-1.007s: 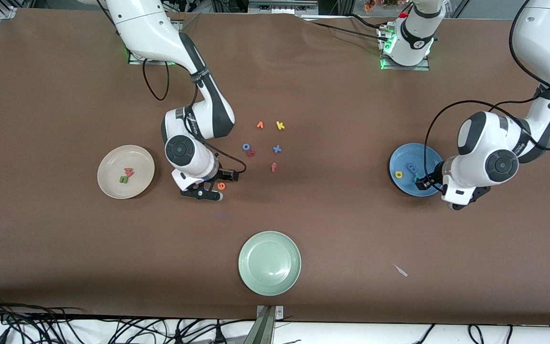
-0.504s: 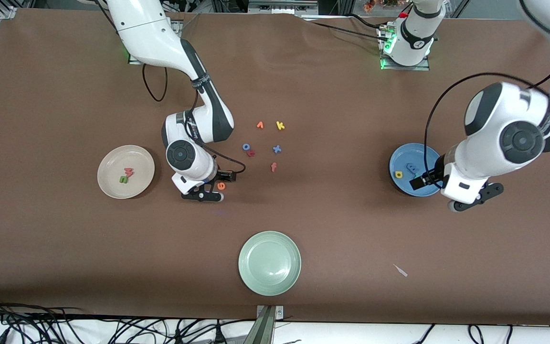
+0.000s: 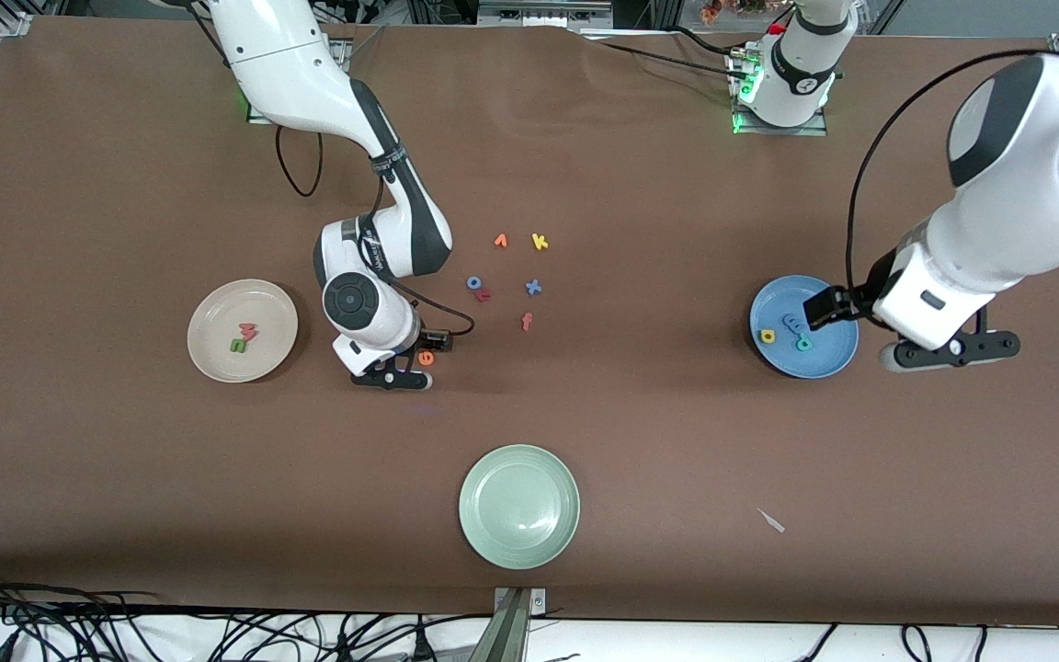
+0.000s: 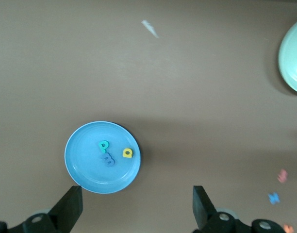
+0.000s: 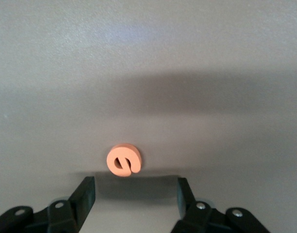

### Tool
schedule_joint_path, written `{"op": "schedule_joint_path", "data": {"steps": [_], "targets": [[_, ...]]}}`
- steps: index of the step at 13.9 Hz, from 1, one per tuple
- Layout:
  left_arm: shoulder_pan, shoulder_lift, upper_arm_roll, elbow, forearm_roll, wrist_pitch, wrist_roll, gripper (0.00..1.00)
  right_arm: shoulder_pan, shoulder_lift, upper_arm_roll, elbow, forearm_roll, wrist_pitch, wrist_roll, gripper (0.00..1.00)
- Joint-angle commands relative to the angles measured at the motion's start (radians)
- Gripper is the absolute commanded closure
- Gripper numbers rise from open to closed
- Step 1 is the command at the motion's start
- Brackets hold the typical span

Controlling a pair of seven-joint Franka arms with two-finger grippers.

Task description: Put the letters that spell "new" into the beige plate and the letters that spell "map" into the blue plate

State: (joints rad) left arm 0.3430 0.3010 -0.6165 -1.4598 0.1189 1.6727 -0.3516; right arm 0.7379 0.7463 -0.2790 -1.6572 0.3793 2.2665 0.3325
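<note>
My right hand (image 3: pixel 408 366) is low over the desk (image 3: pixel 640 432), fingers (image 5: pixel 84 194) spread wide with the orange e (image 5: pixel 123 159) lying flat on the desk just ahead of the gap, not touched by either finger. Nothing is gripped.

Out from that hand toward the right arm's end sits the beige plate (image 3: pixel 217 363), with the green n (image 3: pixel 237 346) and the salmon-red w (image 3: pixel 247 331) inside it, touching or nearly so. On the hand's other flank, toward the middle of the desk, loose letters lie scattered: orange f (image 3: pixel 526 321), blue x (image 3: pixel 533 287), blue o (image 3: pixel 473 282) against the dark red r (image 3: pixel 483 294), yellow k (image 3: pixel 539 242), and one more small orange letter (image 3: pixel 500 241) I can't read. The pale green plate (image 3: pixel 493 542) lies nearer the front camera.

My left hand (image 4: pixel 138 206) is raised high, over the desk at the edge of the blue plate (image 4: pixel 80 165), fingers (image 4: pixel 69 206) fully apart and holding nothing. In that plate lie the teal-green p (image 4: pixel 104 145), the periwinkle-blue m (image 4: pixel 108 159) touching it, and the yellow a (image 4: pixel 127 153) just beside them. A small pale scrap (image 4: pixel 150 27) lies on the desk, well apart from the plate.
</note>
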Motion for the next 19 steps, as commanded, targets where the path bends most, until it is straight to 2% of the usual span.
{"op": "schedule_joint_path", "data": {"steps": [1, 3, 5, 7, 8, 12, 14, 19], "targets": [[-0.164, -0.129, 0.273, -0.049, -0.11, -0.014, 0.257, 0.0, -0.005, 0.027, 0.003, 0.042, 0.027, -0.007, -0.004, 0.27], [-0.293, -0.181, 0.432, -0.092, -0.113, 0.002, 0.338, 0.0, -0.005, 0.03, 0.003, 0.046, 0.029, -0.008, -0.004, 0.3], [-0.393, -0.241, 0.544, -0.176, -0.114, 0.062, 0.348, 0.0, -0.006, 0.037, 0.003, 0.054, 0.027, -0.007, -0.007, 0.31], [-0.4, -0.289, 0.552, -0.259, -0.117, 0.104, 0.349, 0.0, -0.014, 0.053, 0.003, 0.079, 0.027, -0.012, -0.006, 0.34], [-0.398, -0.292, 0.552, -0.272, -0.117, 0.102, 0.35, 0.0, -0.015, 0.062, 0.004, 0.089, 0.029, -0.012, -0.004, 0.34], [-0.381, -0.293, 0.529, -0.272, -0.117, 0.101, 0.368, 0.0, -0.014, 0.071, 0.004, 0.102, 0.03, -0.012, -0.003, 0.37], [-0.384, -0.283, 0.529, -0.242, -0.117, 0.088, 0.365, 0.0, -0.011, 0.065, 0.006, 0.1, 0.033, -0.013, -0.003, 0.39], [-0.381, -0.28, 0.532, -0.22, -0.114, 0.084, 0.362, 0.0, -0.014, 0.068, 0.006, 0.102, 0.032, -0.019, -0.001, 0.6]]}}
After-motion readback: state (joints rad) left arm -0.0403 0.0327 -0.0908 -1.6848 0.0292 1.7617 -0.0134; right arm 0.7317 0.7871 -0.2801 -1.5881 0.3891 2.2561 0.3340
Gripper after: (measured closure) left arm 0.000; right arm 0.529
